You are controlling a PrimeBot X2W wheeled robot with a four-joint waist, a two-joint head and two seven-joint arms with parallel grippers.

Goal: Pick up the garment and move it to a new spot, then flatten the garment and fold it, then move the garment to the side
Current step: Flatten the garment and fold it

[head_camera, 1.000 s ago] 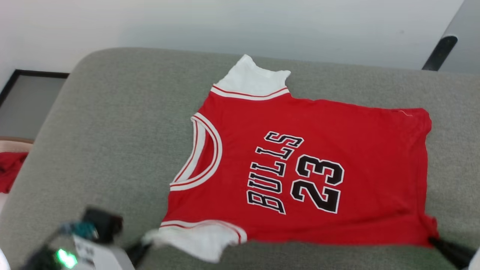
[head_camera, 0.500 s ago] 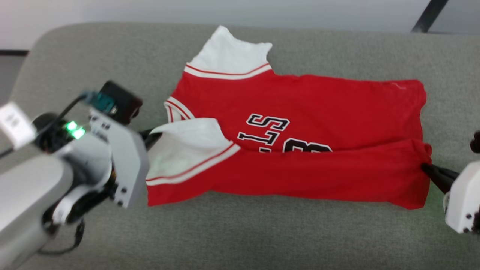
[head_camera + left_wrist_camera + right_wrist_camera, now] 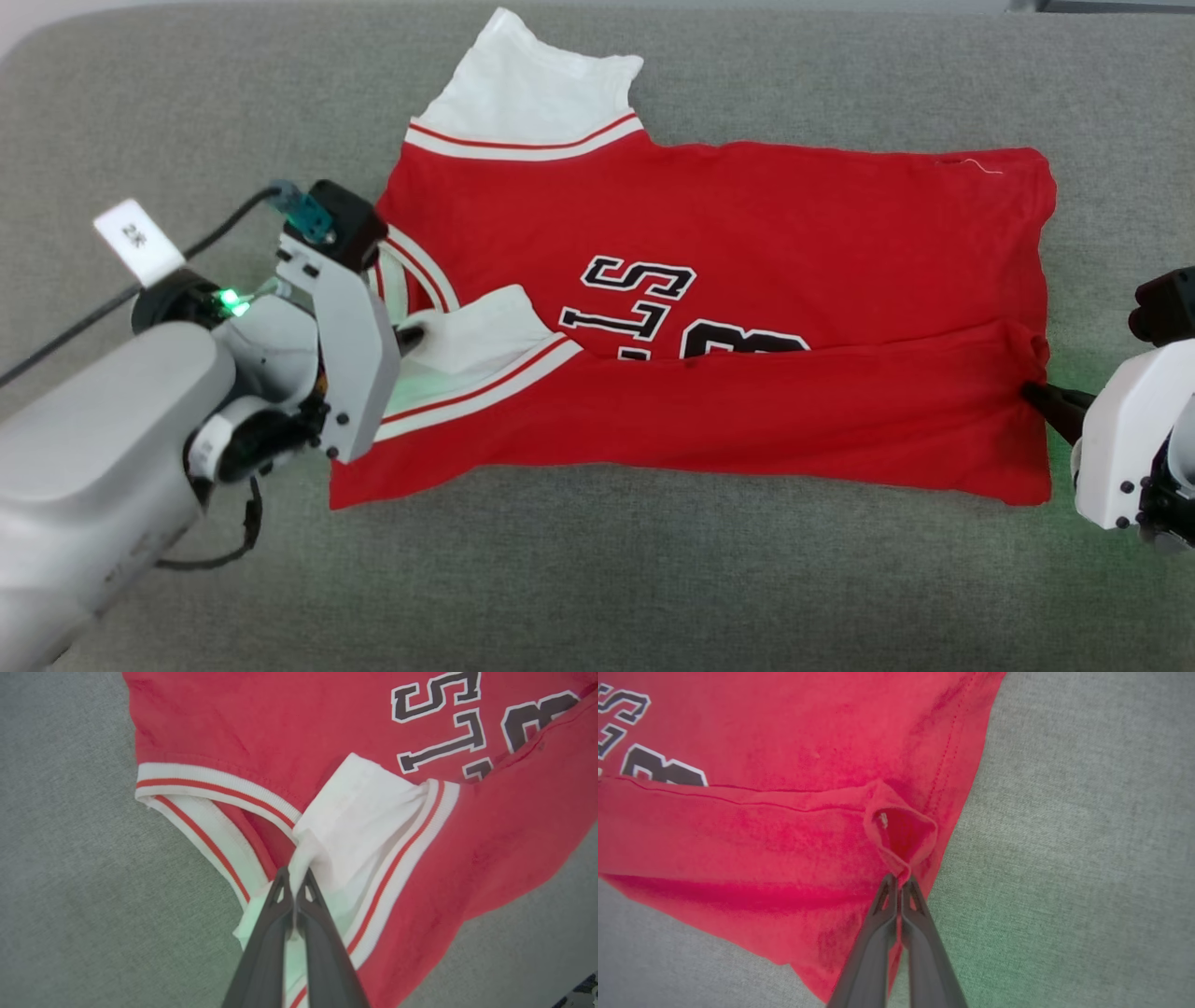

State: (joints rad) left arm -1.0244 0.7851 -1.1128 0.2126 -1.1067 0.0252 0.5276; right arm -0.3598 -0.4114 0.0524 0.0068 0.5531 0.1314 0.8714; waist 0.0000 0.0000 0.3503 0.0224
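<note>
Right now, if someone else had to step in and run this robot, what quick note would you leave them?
The garment lies spread on the grey cushion, with its near edge folded up over the lower part of the lettering.
The left gripper is shut on the white sleeve.
The right gripper is shut on the red hem corner.
Done: garment laid out flat, first fold begun.
Left: lay the fold down, let go, finish folding, then move it aside.
</note>
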